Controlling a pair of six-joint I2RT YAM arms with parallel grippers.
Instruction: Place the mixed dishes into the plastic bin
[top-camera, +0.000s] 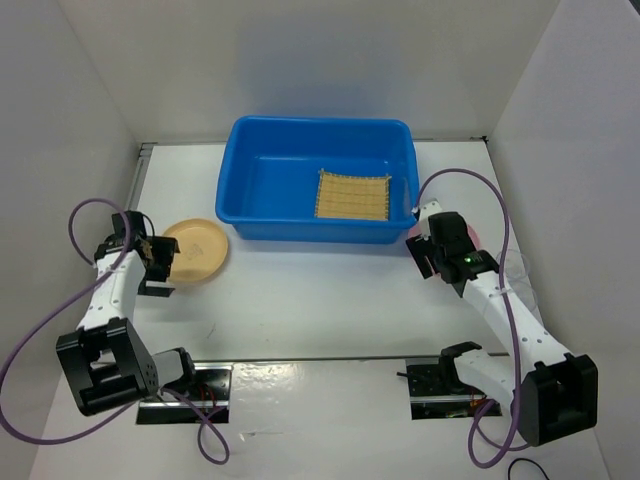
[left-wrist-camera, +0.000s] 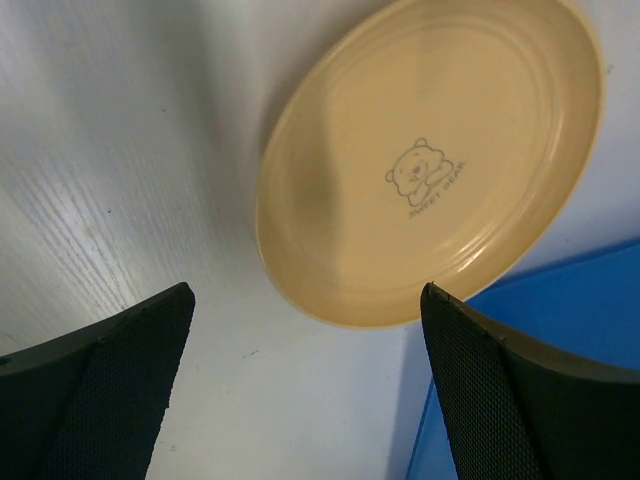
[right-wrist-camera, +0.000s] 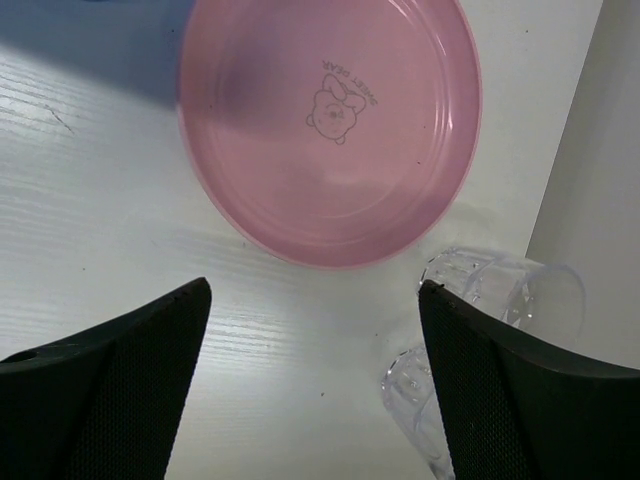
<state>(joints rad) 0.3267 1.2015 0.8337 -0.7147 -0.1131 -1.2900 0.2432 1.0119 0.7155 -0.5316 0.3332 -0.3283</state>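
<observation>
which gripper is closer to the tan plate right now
Left. The left gripper sits open at the tan plate's left edge. The right gripper is far across the table, by the blue bin's right end, above the pink plate.

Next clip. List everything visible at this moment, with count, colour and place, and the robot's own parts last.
plastic bin: 1, bright blue, far middle of the table
bamboo mat: 1, yellowish, flat inside the bin, toward its right end
tan plate: 1, tan with a bear print, on the table left of the bin
pink plate: 1, pink with a small print, on the table right of the bin
clear cups: 2, transparent, on the table beside the pink plate, one partly hidden
table: 1, white
left end effector: 1, black fingers, open and empty, facing the tan plate
right end effector: 1, black fingers, open and empty, facing the pink plate
</observation>
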